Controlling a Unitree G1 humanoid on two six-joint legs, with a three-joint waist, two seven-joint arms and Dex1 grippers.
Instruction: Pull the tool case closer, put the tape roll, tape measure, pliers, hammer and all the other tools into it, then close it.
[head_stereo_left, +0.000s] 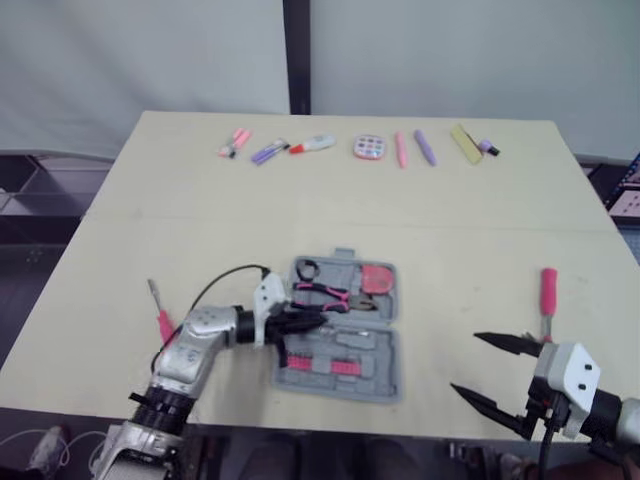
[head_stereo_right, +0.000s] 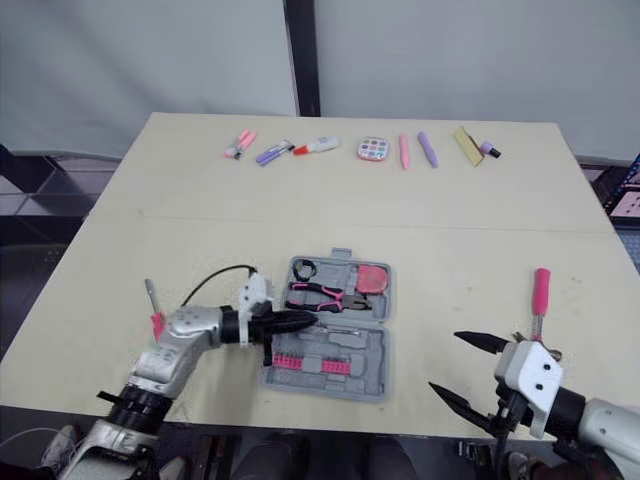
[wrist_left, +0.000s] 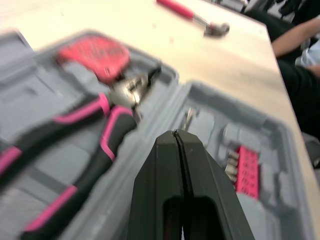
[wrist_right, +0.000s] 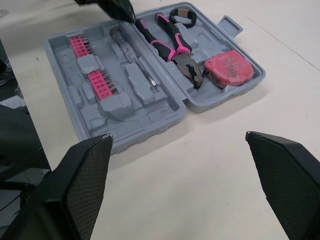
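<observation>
My left gripper (wrist_left: 175, 134) is pinched shut, with nothing I can see between the fingers. The tips sit over the middle of the open grey tool case (wrist_right: 150, 107), just beside the handles of the pliers (head_stereo_left: 322, 293). The pliers lie in the far half, next to the pink tape measure (head_stereo_left: 377, 278). The near half has rows of pink bits (wrist_right: 80, 46). My right gripper (head_stereo_left: 472, 364) is spread wide and empty, off to the right of the case and apart from it. The hammer (head_stereo_left: 547, 293) lies on the table (head_stereo_left: 450, 230) just beyond that gripper, outside the case. A pink screwdriver (head_stereo_left: 160, 318) lies on the table left of my left arm.
</observation>
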